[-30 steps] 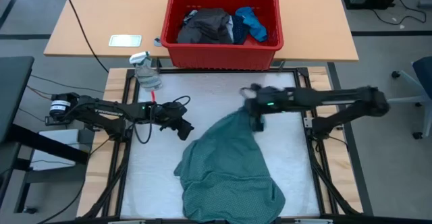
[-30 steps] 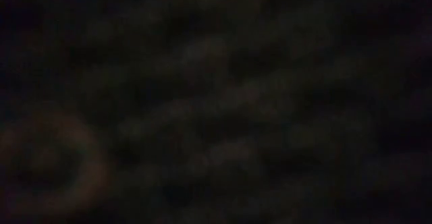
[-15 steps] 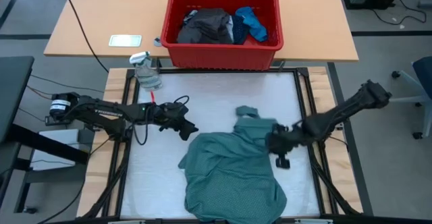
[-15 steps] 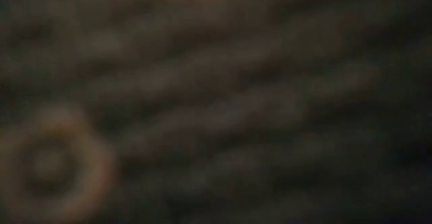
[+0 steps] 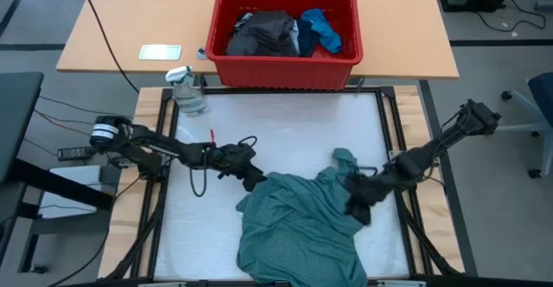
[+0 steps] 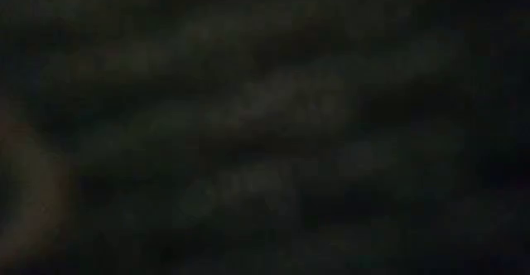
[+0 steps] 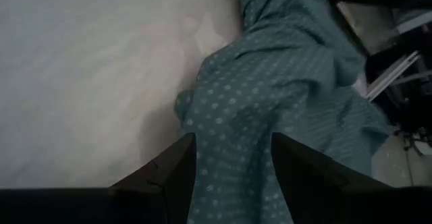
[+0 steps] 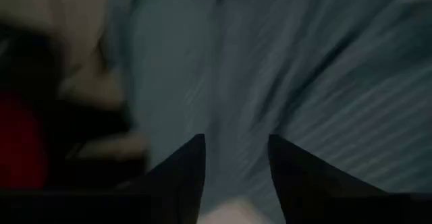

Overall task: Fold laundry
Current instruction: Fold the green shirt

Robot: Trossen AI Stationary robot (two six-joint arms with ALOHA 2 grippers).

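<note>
The large teal-green shirt (image 5: 298, 222) lies crumpled on the white table (image 5: 259, 123), toward its near edge, with one bunched end (image 5: 346, 159) standing up at the right. My left gripper (image 5: 253, 180) is open at the shirt's left edge; in the left wrist view a dotted ridge of the shirt (image 7: 233, 116) runs between its fingers. My right gripper (image 5: 357, 205) is open, well above the table over the shirt's right side, with striped teal cloth (image 8: 283, 75) ahead of its fingers. The low view is dark and shows nothing. My left gripper slants down from the table's left, one finger on each side of the shirt's left edge (image 7: 229, 163); whether the fingers touch the cloth I cannot tell. My right gripper slants down from the table's right toward the shirt's right side (image 8: 233, 116); whether it touches the cloth I cannot tell.
A red bin (image 5: 285, 71) on the wooden desk beyond the table's far edge holds a dark grey piece (image 5: 263, 32) and a bright blue piece (image 5: 321, 28). A clear spray bottle (image 5: 188, 92) stands at the far left corner. The table's far third is bare apart from the bottle.
My right gripper has gone down and toward the near right, and the shirt end that it held up has dropped into a heap on the table. My left gripper has moved toward the table's right, up to the shirt's left edge.
</note>
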